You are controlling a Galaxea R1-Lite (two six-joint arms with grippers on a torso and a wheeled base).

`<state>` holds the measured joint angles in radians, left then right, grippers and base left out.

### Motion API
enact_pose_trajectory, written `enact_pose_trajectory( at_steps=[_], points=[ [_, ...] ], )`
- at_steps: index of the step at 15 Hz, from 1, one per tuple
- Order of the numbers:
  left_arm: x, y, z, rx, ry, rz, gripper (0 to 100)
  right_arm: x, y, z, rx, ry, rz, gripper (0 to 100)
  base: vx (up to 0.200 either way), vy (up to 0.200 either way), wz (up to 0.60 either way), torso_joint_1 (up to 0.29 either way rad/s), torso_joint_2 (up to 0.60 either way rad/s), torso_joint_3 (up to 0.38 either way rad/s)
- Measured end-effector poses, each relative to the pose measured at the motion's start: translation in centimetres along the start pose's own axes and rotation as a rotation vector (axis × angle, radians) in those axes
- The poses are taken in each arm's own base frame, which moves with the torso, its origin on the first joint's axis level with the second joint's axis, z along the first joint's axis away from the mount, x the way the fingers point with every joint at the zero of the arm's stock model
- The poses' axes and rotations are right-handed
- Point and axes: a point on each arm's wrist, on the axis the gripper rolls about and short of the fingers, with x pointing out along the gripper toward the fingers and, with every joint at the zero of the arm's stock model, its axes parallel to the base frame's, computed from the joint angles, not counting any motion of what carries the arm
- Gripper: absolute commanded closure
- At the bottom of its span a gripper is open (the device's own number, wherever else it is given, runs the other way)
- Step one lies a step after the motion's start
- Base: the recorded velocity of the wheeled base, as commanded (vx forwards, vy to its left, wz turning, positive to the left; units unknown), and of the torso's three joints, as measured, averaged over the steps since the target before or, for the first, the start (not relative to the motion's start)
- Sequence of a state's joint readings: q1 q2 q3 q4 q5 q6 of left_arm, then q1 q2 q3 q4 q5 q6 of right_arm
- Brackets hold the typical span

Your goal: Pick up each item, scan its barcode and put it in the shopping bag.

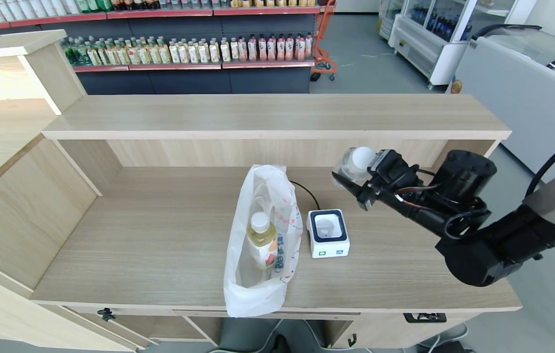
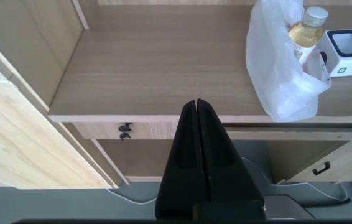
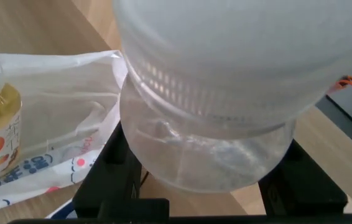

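The task looks a little past halfway. One item is done: a bottle of yellow drink (image 1: 261, 238) stands inside the shopping bag (image 1: 238, 264), its white cap just below the open mouth.

A second item is picked up but, as I judge it, not yet scanned. The right tool (image 1: 353, 179) holds a clear container with a white cap (image 1: 359, 159), and its fingers (image 3: 111, 180) are closed against the container's lower sides. The container hangs in the air above the tabletop (image 1: 159, 235), cap up and tilted a little.

The scanner (image 1: 327, 233) sits on the tabletop below this tool, off to its left and nearer the robot, with its window facing up. The container is not over that window. The bag lies on the far side of the scanner from the tool, just beside it, with its mouth open upwards.

The left tool (image 2: 196, 109) has its fingers pressed together and holds nothing. It hangs off the tabletop's near edge, above its level, and the bag is well away to its right.

What is left for this container is to bring its barcode over the scanner window and then lower it into the bag beside the bottle.
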<state>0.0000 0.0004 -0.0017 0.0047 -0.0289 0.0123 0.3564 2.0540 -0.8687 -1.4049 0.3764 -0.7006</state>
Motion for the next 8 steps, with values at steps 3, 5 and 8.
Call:
enact_pose_trajectory(
  at_steps=[3,5,8],
  points=[
    [0.0,0.0,0.0,0.000,0.000,0.000,100,0.6,1.0,-1.4,0.031,-0.047,0.047,100,0.000,0.000,0.00,0.000,0.00,0.000],
    [0.0,0.0,0.0,0.000,0.000,0.000,100,0.2,0.9,-2.7,0.034,-0.053,0.040,100,0.000,0.000,0.00,0.000,0.00,0.000],
    [0.0,0.0,0.0,0.000,0.000,0.000,100,0.1,1.5,-3.9,0.055,-0.077,0.067,100,0.000,0.000,0.00,0.000,0.00,0.000]
  ],
)
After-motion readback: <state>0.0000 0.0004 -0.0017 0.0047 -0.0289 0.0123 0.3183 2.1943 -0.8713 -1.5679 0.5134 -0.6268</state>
